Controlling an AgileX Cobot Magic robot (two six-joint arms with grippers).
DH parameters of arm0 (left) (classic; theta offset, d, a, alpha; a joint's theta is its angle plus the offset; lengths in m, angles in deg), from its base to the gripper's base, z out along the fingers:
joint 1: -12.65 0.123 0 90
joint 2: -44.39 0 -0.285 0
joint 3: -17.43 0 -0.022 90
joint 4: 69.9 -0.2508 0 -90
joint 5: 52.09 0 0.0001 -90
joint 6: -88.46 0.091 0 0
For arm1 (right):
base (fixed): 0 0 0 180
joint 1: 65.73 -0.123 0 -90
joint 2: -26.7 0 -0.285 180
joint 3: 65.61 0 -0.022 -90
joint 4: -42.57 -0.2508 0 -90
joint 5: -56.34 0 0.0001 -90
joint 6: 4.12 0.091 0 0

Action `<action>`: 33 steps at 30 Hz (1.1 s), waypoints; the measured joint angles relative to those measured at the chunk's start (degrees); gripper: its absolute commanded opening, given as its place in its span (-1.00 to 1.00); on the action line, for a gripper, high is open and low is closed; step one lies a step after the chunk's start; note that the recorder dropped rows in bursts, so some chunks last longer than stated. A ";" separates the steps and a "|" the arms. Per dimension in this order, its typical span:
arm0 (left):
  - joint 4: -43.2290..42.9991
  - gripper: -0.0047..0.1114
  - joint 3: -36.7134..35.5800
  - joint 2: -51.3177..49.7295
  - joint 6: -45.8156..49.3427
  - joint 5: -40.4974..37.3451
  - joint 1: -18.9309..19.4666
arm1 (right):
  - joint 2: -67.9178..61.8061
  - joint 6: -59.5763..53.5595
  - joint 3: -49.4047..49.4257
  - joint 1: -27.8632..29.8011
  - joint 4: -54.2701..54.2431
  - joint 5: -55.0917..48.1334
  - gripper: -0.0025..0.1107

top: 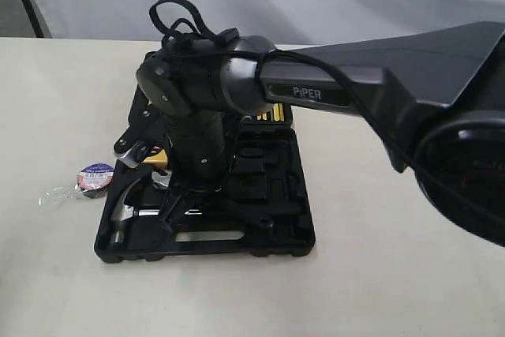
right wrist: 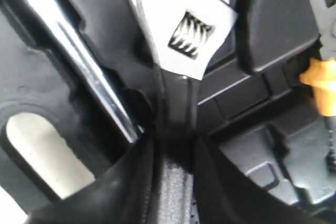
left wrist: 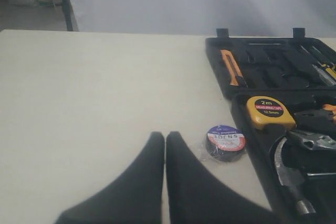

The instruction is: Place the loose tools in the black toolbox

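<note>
The right gripper (right wrist: 173, 148) is closing its jaws around the wrench's black handle, low in the black toolbox (top: 304, 241) beside the hammer (right wrist: 79, 51); once gripped, best seat it flat in its recess before releasing; the left gripper (left wrist: 165, 141), jaws pressed together, sits near the tape roll (left wrist: 226, 142) on the desk (left wrist: 79, 103).

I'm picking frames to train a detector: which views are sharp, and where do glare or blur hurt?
Exterior view: even, soft light, though the right arm hides much of the toolbox. Left wrist view: tape roll fairly sharp, left gripper a dark blur. Right wrist view: very close, glare whitens the wrench head, right gripper soft.
</note>
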 measured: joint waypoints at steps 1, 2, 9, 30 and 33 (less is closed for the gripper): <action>0.00 -0.89 0.00 0.00 0.00 0.00 0.00 | 0.41 -0.11 0.13 0.00 0.29 0.26 -0.96; 0.00 -0.89 0.00 0.00 0.00 0.00 0.00 | 0.69 -0.40 0.11 0.00 0.52 0.25 -0.96; 0.00 -0.89 0.00 0.00 0.00 0.00 0.00 | 6.77 -10.55 0.11 4.37 -8.96 1.88 -0.96; 0.00 -0.89 0.00 0.00 0.00 0.00 0.00 | 4.28 -15.85 0.11 7.39 -19.03 -1.95 -0.09; 0.00 -0.89 0.00 0.00 0.00 0.00 0.00 | 3.95 -13.03 0.11 5.36 -13.83 -1.50 -0.09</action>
